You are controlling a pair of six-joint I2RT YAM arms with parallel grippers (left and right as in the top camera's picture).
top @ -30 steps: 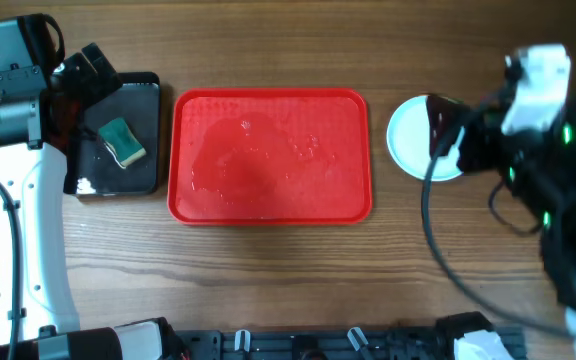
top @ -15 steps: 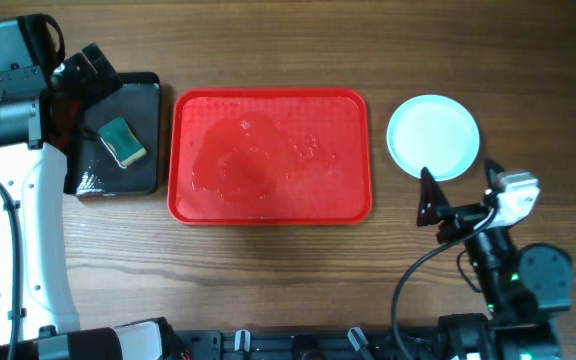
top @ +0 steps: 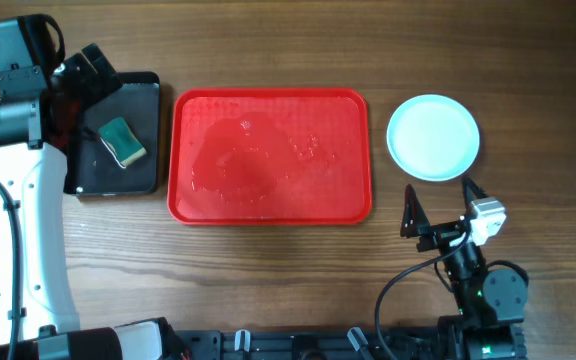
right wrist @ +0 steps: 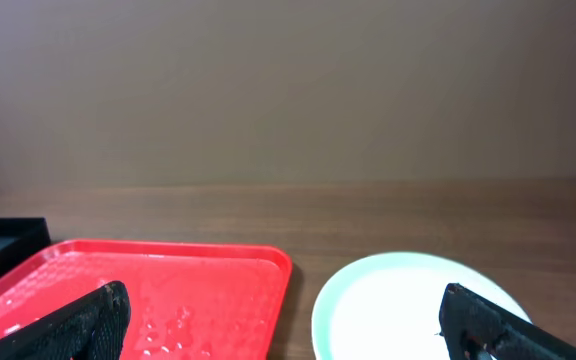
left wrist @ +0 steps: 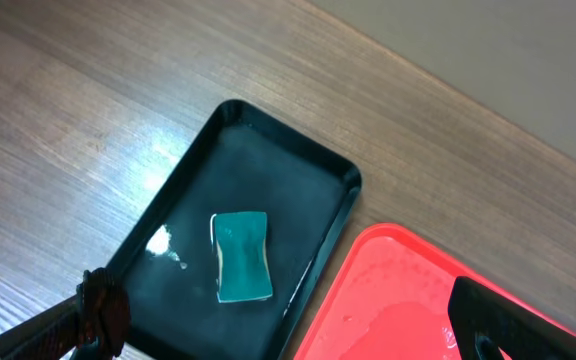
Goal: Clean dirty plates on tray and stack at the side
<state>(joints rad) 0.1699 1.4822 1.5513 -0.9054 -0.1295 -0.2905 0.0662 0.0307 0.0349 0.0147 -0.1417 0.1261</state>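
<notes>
At left, we see the left end effector [left wrist: 286, 305] spread wide and empty above a black tray [top: 146, 110] holding a green sponge [top: 122, 141]. The wet red tray [top: 268, 155] lies mid-counter [top: 268, 50], and a pale plate [top: 433, 137] sits on the counter just right of it, not touching. The right end effector [top: 438, 200], below the plate, gapes wide, gripping nothing.

Plate [right wrist: 388, 312] — near rim cropped; tray [right wrist: 203, 300] too
</notes>
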